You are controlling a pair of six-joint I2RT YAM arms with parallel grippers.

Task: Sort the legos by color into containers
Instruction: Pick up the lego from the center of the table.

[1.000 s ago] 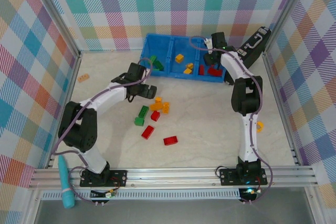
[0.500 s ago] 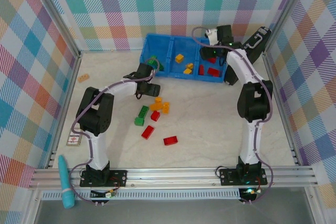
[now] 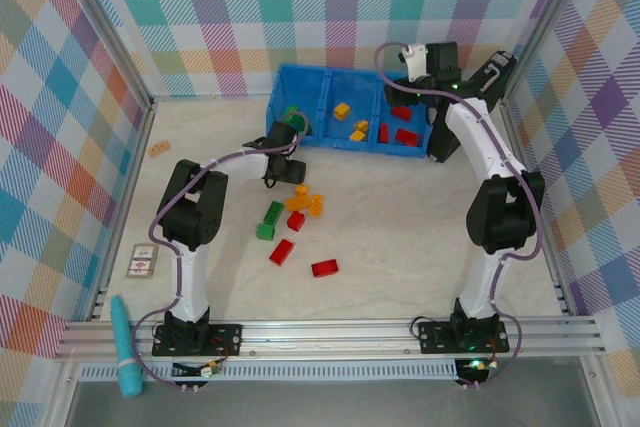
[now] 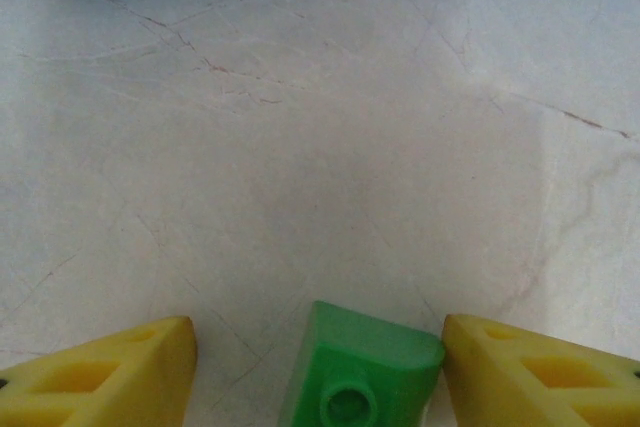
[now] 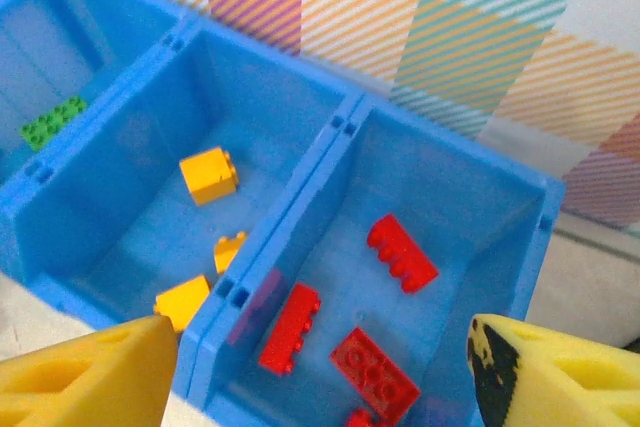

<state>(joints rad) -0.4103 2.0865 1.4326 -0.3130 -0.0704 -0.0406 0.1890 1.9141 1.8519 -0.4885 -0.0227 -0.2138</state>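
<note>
Starting at the far left of the table, a lone orange lego lies near the wall, well apart from the rest. A small card, its print too small to read, lies nearer the front. The left gripper is low over the table, just in front of the blue tray, with its jaws apart around a green lego. That lego sits against the right finger with bare table showing on its other side, and the frame edge cuts off its near end. Loose legos in green, orange and red lie scattered between the arms. In the tray, a second green lego lies in the left compartment, which the left wrist partly hides from above. Yellow-orange legos lie in the middle compartment and red legos in the right one, one of them cut off at the bottom of the wrist view. The right gripper hangs above the tray, jaws wide and empty. A black case is partly hidden behind the right arm.
</note>
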